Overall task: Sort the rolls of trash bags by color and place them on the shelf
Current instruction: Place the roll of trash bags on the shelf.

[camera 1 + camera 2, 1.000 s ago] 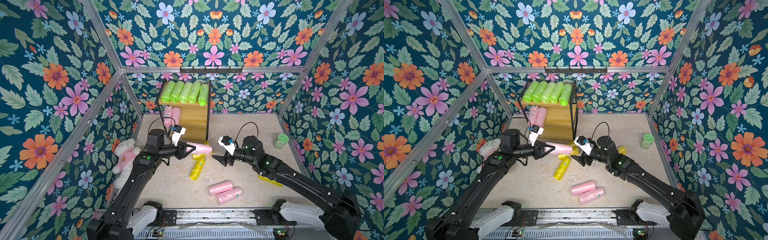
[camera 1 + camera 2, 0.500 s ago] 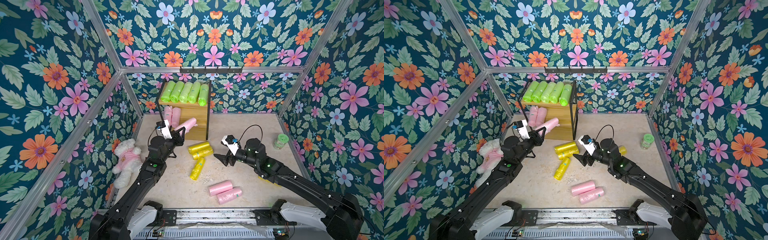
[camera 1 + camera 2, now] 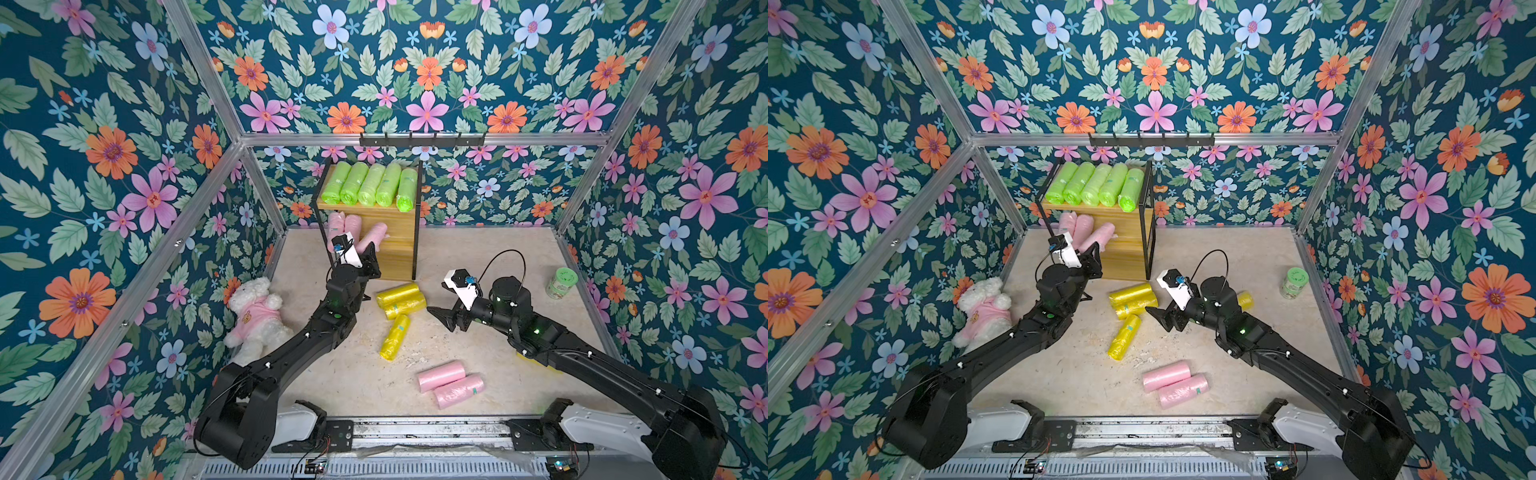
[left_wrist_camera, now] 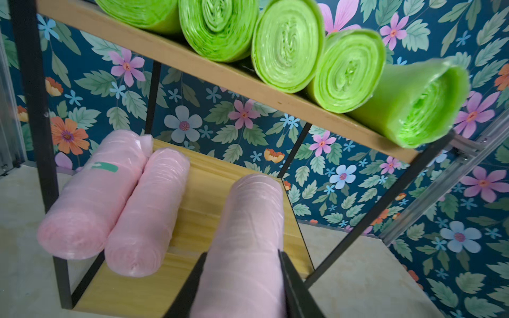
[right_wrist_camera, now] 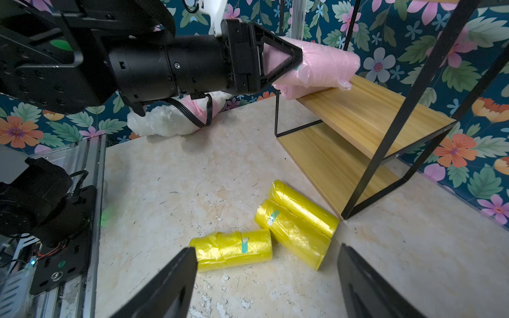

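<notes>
The shelf (image 3: 395,259) stands at the back with several lime green rolls (image 3: 370,185) on its top board. Two pink rolls (image 4: 91,198) lie side by side on the middle board (image 4: 198,192). My left gripper (image 4: 242,256) is shut on a third pink roll (image 4: 248,220), held just over that board to the right of the pair. My right gripper (image 5: 267,249) hangs open and empty above the floor. Three yellow rolls (image 3: 401,299) lie just beyond its fingertips. Two more pink rolls (image 3: 451,382) lie on the floor near the front.
A white teddy bear in a pink shirt (image 3: 257,311) lies by the left wall. A green-lidded jar (image 3: 562,282) stands at the right wall. Another yellow roll (image 3: 1245,299) peeks out behind the right arm. A black hook rail (image 3: 422,139) hangs above the shelf.
My left gripper carried the pink roll up from the floor beside the yellow rolls and back to the shelf's middle board. The right arm barely shifted and stayed open.
</notes>
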Robot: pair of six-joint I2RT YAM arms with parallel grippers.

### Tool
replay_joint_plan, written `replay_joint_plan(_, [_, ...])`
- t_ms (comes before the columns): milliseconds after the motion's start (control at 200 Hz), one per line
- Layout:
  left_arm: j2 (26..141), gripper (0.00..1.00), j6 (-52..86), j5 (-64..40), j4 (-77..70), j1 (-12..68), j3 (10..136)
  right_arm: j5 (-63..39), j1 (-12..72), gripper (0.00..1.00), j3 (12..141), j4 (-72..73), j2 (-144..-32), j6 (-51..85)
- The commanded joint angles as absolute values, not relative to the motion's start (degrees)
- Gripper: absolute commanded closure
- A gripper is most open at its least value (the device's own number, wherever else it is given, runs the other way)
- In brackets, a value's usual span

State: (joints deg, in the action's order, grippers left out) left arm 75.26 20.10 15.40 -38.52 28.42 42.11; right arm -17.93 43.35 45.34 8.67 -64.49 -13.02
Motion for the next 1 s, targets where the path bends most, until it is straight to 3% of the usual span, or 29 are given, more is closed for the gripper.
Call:
replay_joint_plan(0, [77.5,0.88,13.2,20.6,-46.4,28.9,42.9,-17.6,43.4,0.16,45.3,9.2,-64.6,-12.8])
replay_joint_plan(625, [91.2,0.79,2.4,25.8,-53.2,29.0,47.8,-18.2,43.3,0.16,47.0,6.9,-65.8,-12.5])
replay_joint_plan(995, [96.8,0.68,-2.3,27.7,-52.8,28.3,51.6,-18.1,43.3,0.16,47.1,6.0,-65.3,-12.1])
